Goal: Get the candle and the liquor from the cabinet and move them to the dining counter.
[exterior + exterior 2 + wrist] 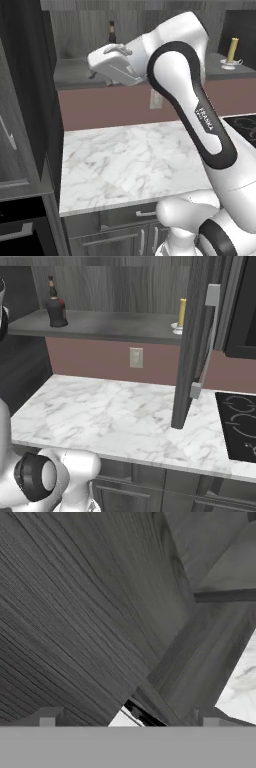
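The marble counter [115,411] lies nearest, below the opened cabinet [192,341], whose door stands swung out to expose the shelf. The gripper [129,724] is spread wide and empty, facing wood grain, likely readied for a grasp. Farther back on the shelf, the liquor [56,306] stands upright at left, the candle [181,315] upright at right, well apart.

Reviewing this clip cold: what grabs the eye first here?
The open cabinet: on its shelf the black liquor stands at the left, the candle far right by the swung-out door. Below lies a marble counter, and the end effector hangs open at shelf height.
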